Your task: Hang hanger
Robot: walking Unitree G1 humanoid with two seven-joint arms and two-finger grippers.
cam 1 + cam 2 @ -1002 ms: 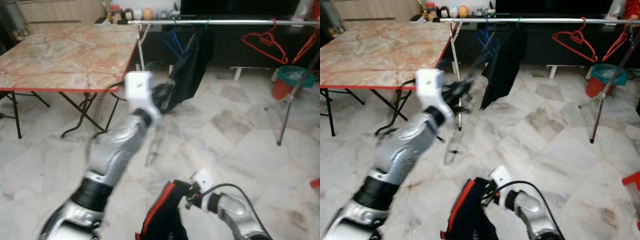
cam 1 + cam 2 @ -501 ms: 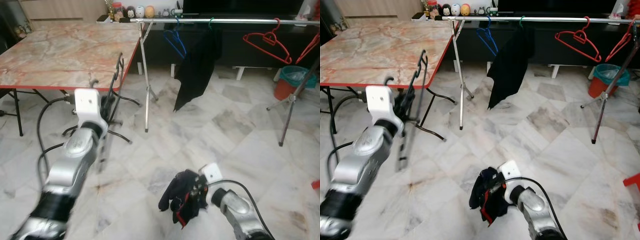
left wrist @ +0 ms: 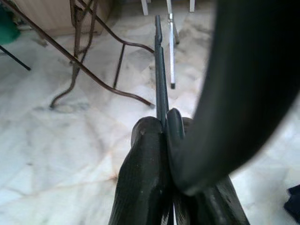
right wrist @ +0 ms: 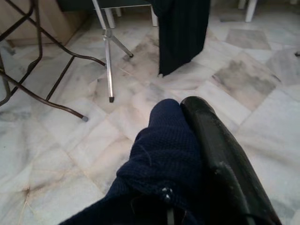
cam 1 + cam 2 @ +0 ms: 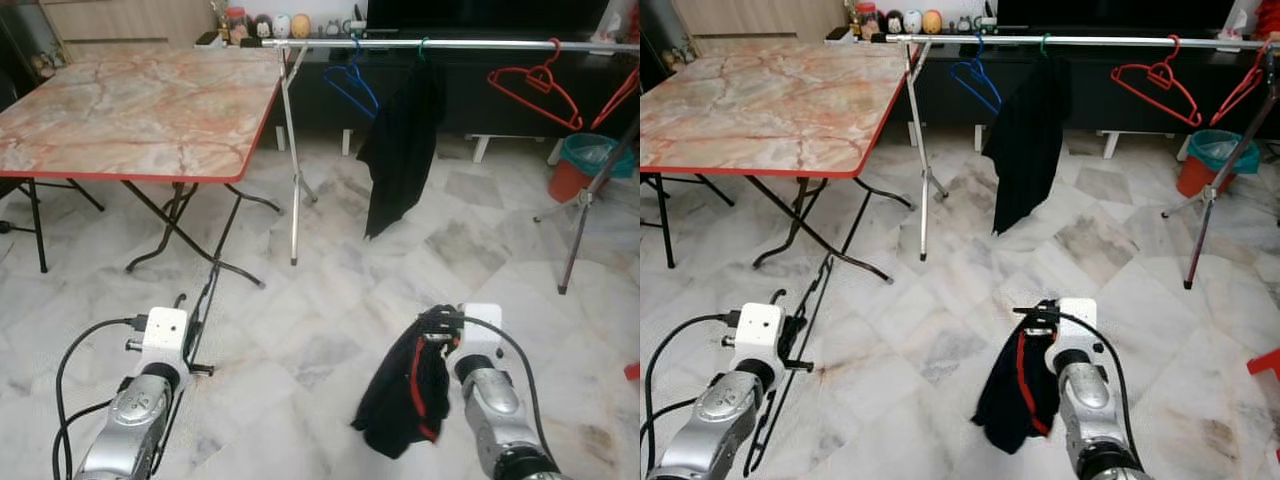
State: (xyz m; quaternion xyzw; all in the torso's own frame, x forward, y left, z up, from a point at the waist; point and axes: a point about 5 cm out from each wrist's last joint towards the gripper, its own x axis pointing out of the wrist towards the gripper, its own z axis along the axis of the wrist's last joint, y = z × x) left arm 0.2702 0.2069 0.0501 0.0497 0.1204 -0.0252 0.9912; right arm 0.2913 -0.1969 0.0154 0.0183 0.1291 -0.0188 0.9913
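Observation:
A thin black hanger (image 5: 200, 310) hangs low at the left, clear of the floor, with my left gripper (image 5: 190, 340) shut on it. The left wrist view has the two fingers (image 3: 145, 154) pinched on the hanger's bar (image 3: 159, 70). At the lower right, my right gripper (image 5: 440, 325) is shut on a dark navy garment with red trim (image 5: 405, 395) that droops below it. The right wrist view has the cloth (image 4: 164, 150) bunched against one finger (image 4: 211, 136). The silver clothes rail (image 5: 460, 44) runs across the back.
On the rail hang a blue hanger (image 5: 350, 85), a black garment (image 5: 400, 150) and red hangers (image 5: 535, 85). A marble folding table (image 5: 130, 110) stands at the left. A teal and orange bin (image 5: 585, 160) sits by the rail's right stand. The floor is marble tile.
My left arm has come down from chest height to low at the left, still holding the hanger. The right gripper has moved forward and right, still holding the garment.

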